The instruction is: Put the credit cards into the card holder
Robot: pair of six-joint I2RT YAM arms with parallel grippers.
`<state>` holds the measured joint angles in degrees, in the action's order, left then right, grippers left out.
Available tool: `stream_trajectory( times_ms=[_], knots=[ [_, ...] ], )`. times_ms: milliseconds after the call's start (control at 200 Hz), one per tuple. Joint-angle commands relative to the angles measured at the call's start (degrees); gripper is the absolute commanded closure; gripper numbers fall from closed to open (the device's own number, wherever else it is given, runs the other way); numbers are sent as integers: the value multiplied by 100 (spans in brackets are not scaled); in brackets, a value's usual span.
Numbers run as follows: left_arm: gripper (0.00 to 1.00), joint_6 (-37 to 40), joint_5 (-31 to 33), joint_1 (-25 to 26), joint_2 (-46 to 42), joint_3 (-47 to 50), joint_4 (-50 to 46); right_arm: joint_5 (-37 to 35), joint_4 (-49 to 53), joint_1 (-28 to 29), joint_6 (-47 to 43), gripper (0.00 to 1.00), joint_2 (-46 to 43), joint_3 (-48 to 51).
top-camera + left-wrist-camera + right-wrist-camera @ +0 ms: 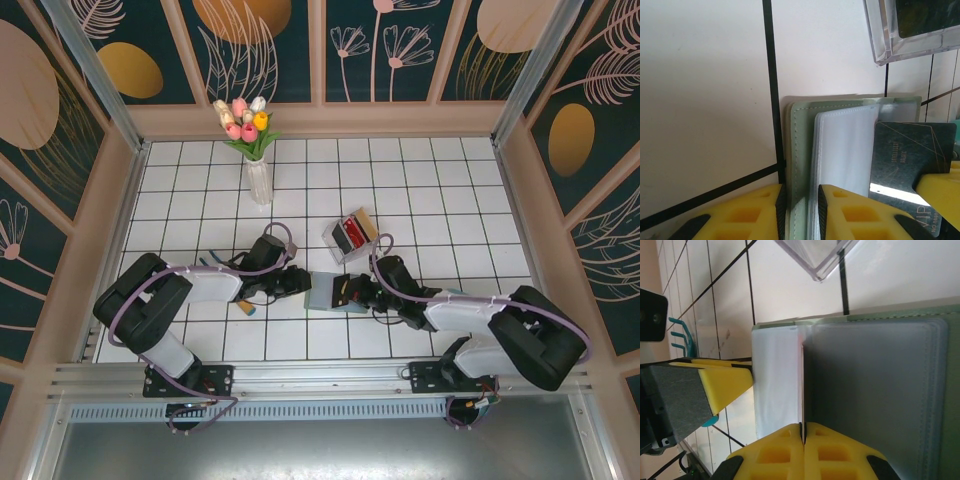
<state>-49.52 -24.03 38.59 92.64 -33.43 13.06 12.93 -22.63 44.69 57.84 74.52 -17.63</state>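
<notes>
**Grey card lined up at the open wallet**

A white tiled table [450, 190] with dark grout sits inside walls of teal floral panels [270, 50], and the work is all at the near middle of it, between the two arms.

The card holder [322, 293] lies open and flat there. Its sage cover faces down and its clear inner sleeves [845, 150] fan upward. From where I stand the sleeves I can see look empty, though the ones underneath are hidden.

A dark grey card [910, 155] hangs over the right side of the sleeves, overlapping them. I can't tell whether its edge has entered a pocket.

The right gripper [804, 427] has its yellow pads pinched tight on that card. Its wrist view sees the card edge-on, standing upright above the sleeves, which looks like an approach for sliding it in.

The left gripper [801, 192] is still partly open, closing on the left cover flap. I would guess this will pin the wallet down and hold it open while the card is pushed.

Just beyond the wallet, on the far side, is a clear box [350, 237] with red and dark contents, apart from both claws. A vase of tulips [258, 165] stands further off, at the far left.
</notes>
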Motion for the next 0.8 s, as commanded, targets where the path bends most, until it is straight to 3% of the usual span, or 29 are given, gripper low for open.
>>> stream_trajectory(
  times_ms=[0, 570, 796],
  knots=[
    [73, 39, 50, 70, 158, 29, -237, -68, -50, -57, 45, 96, 248, -85],
    [76, -45, 75, 67, 158, 100, -190, 107, -814, 290, 323, 91, 1282, -484],
    [78, -37, 207, 66, 96, 101, -286, -236, 345, 302, -6, 78, 865, -740]
  ],
)
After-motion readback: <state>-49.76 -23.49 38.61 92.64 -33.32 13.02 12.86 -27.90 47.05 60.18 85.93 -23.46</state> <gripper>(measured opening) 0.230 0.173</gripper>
